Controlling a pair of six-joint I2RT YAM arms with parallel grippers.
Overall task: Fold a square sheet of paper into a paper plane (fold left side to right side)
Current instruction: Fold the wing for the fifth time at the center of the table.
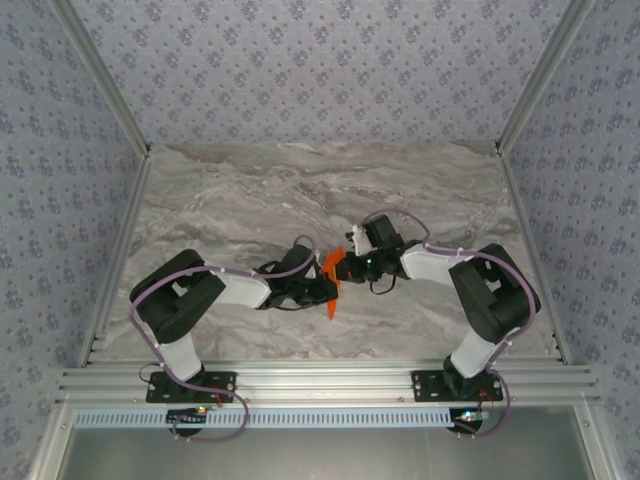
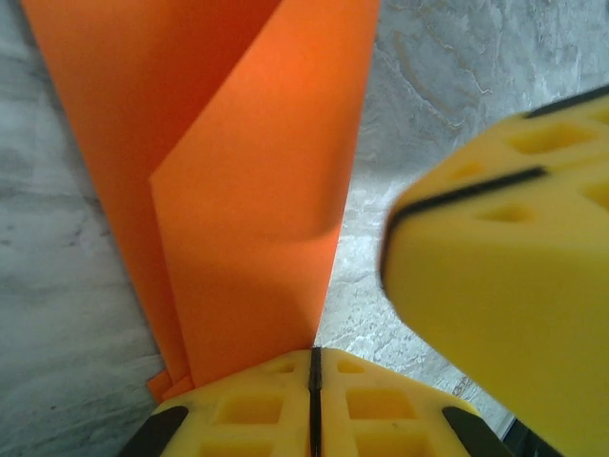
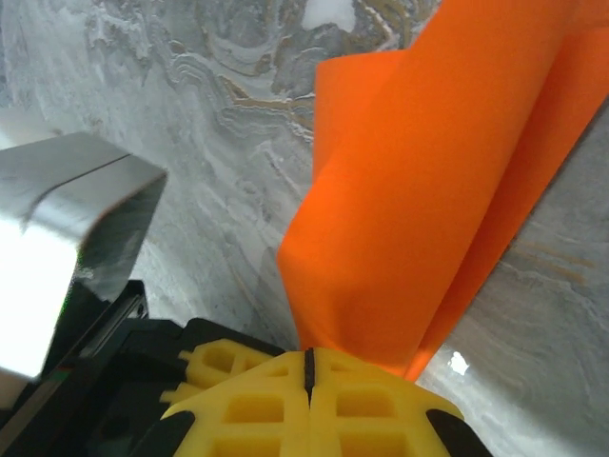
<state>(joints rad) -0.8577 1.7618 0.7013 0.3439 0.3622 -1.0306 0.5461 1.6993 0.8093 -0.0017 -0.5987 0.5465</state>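
Over the middle of the table, my left gripper and right gripper both pinch the partly folded square sheet of paper, so I judge the left-to-right fold half done, needing edges aligned, then pressed flat.

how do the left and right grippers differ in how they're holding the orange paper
The left gripper reaches the orange paper from the left; the right gripper comes in from the right. The left gripper pinches flat, layered paper with straight edges; the right gripper pinches a bowed, curling part. Both have yellow fingers shut on the paper.
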